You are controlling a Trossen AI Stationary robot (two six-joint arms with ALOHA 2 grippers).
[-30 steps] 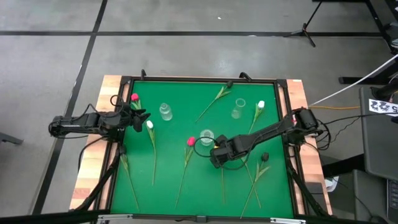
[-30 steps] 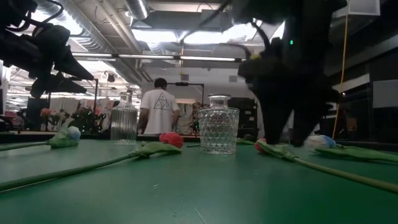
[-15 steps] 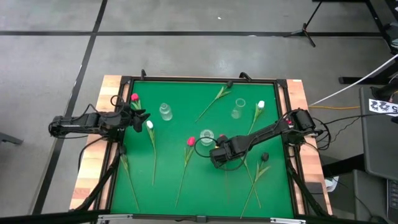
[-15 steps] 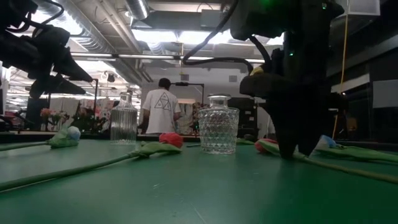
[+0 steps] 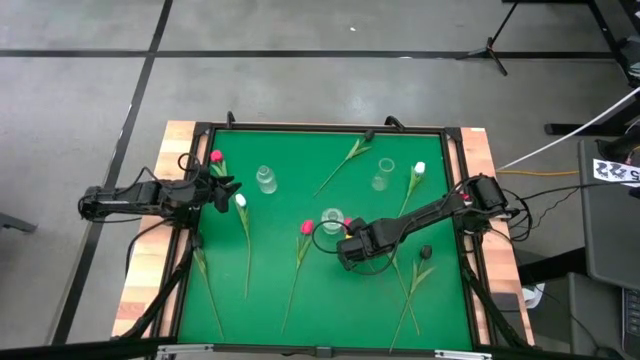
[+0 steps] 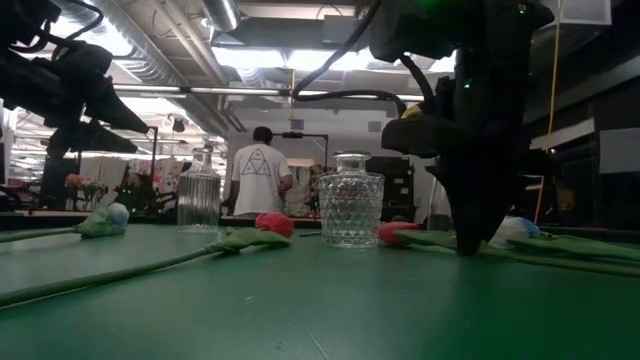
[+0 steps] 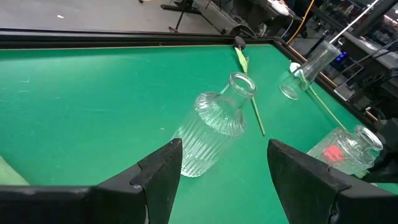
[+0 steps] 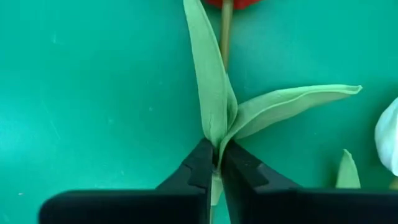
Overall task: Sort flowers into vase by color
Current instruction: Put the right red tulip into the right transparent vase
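— Where was the red tulip [image 8: 214,118] held?

— Its stem was pinched at the leaf joint by the right gripper [image 8: 214,163], near mid-table; the stem was seen running straight ahead of the fingers, the red head far from them, beside the squat vase [image 5: 333,218].

— And the vases?

— None was seen to hold flowers. The left gripper [image 7: 221,168] was kept spread at the left edge.

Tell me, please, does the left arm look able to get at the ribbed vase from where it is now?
Probably yes. The left hand hangs open near the mat's left edge, facing the ribbed vase, and only bare mat shows between them. The right hand, shut on a flower's stem, works farther off.
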